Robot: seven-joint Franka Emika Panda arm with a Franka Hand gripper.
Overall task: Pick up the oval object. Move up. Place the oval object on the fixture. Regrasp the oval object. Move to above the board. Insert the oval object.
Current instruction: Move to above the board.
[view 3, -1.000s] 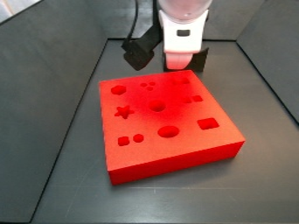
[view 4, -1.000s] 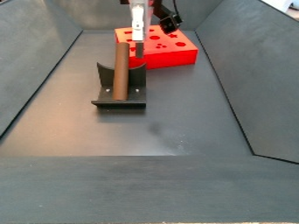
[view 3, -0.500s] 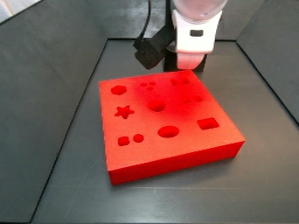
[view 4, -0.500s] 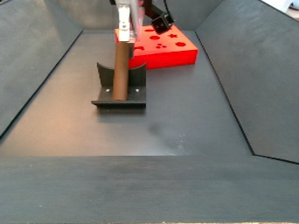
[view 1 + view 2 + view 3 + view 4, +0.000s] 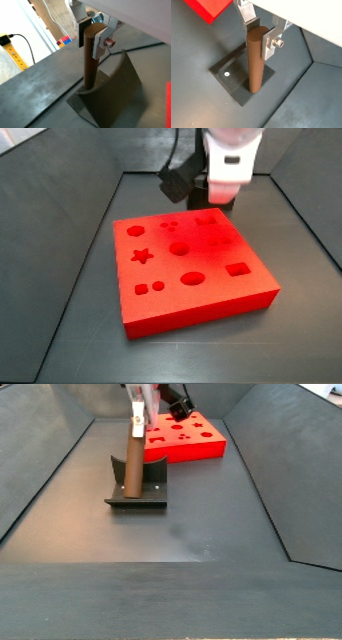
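The oval object [image 5: 131, 464], a slim brown peg, stands upright on the fixture [image 5: 135, 500], leaning on its dark bracket. It shows in both wrist views [image 5: 87, 65] [image 5: 254, 65]. My gripper [image 5: 135, 424] is at the peg's top end. Its silver fingers [image 5: 100, 42] [image 5: 272, 42] sit tight on either side of the top, so it looks shut on the peg. The fixture's base plate also shows in both wrist views [image 5: 113, 97] [image 5: 230, 80]. The red board [image 5: 187, 258] lies beyond the fixture. In that side view the gripper [image 5: 214, 190] hides only the peg's top.
Dark sloped walls [image 5: 54, 474] enclose the grey floor on both sides. The board's corner shows in a wrist view [image 5: 211, 9] close to the fixture. A black cable bundle [image 5: 177, 180] hangs beside the gripper.
My gripper has shifted sideways from just beside the peg's top onto it and risen a little. The peg still stands on the fixture. The board has not moved.
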